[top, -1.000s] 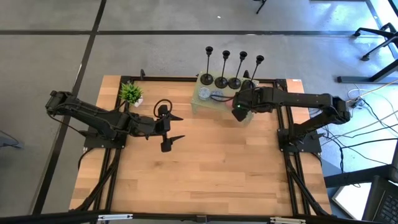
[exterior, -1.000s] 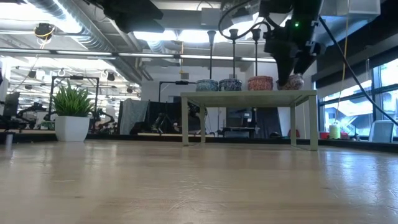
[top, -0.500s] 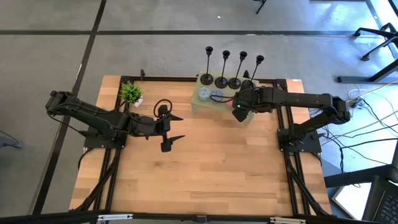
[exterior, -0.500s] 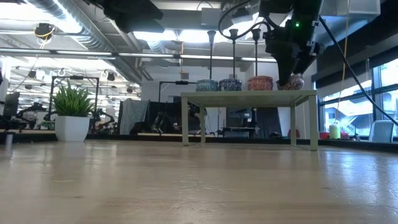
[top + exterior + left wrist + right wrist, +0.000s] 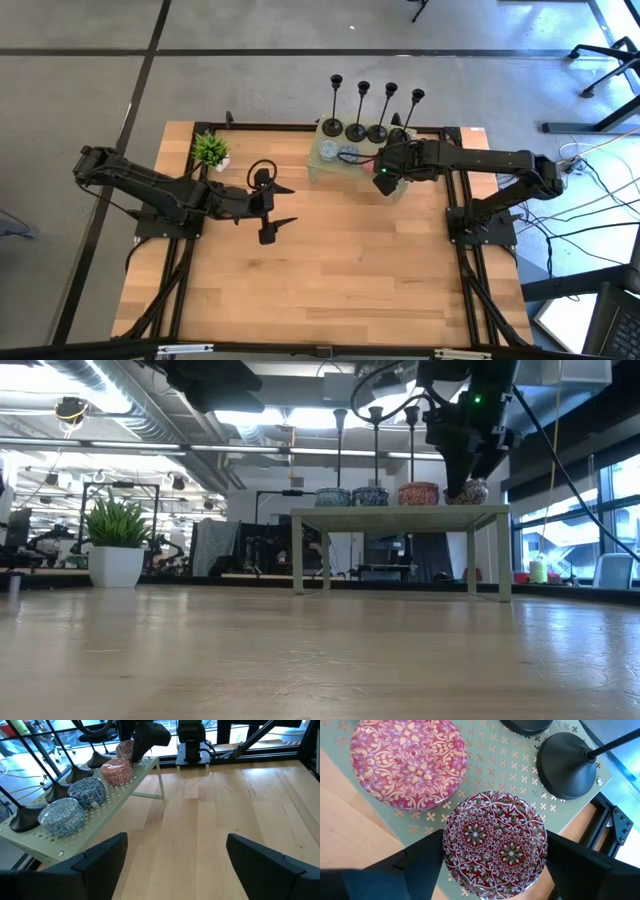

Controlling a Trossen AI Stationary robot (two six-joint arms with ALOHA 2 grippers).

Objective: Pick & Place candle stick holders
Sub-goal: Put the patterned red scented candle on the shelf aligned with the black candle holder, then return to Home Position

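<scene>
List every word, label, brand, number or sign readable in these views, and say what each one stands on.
None can be read. The patterned tins and the perforated green shelf carry ornament only, no lettering. The room behind the table in the low view shows no legible signs.

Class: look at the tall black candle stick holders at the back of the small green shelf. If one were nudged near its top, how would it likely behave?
The candle stick holders would probably tip rather than slide: each has a long thin stem. The wide flared base may resist small bumps. They look rigid, so the stem likely would not flex, and a falling one might strike its neighbours.
</scene>
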